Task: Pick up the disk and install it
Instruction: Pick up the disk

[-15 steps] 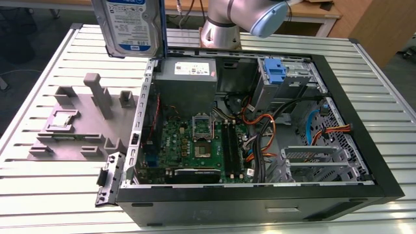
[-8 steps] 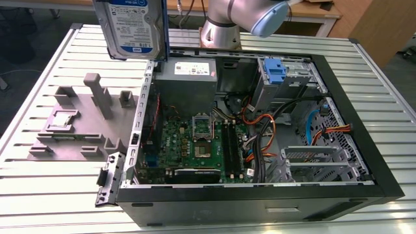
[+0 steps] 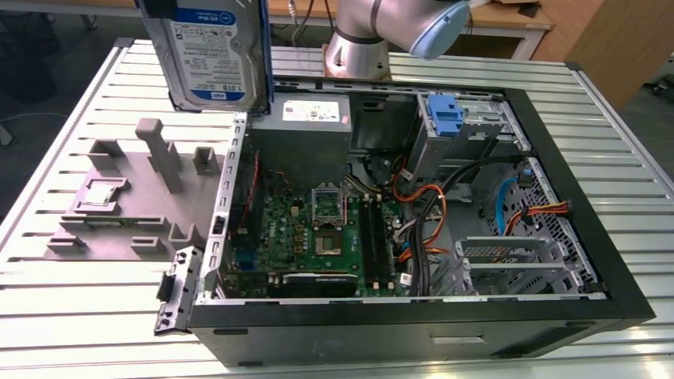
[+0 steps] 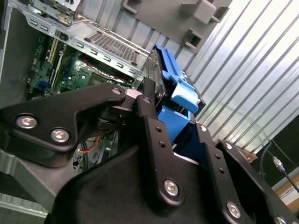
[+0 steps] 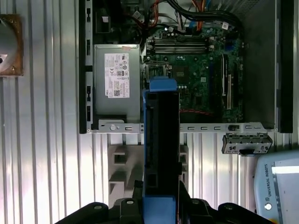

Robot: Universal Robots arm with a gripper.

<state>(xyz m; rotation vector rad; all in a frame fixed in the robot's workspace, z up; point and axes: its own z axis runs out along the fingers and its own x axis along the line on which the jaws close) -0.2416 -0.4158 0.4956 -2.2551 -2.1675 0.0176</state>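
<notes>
The gripper (image 4: 169, 116) clamped its jaws on the disk (image 3: 214, 55), which hung on edge, high above the computer case's (image 3: 421, 328) side wall, likely to clear that wall.

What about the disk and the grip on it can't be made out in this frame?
- Exterior view: the disk is cut off by the top edge.
- First wrist view: it is seen edge-on, so its label face is hidden.
- Second wrist view: the hand, shut on it, covers much of it.
</notes>
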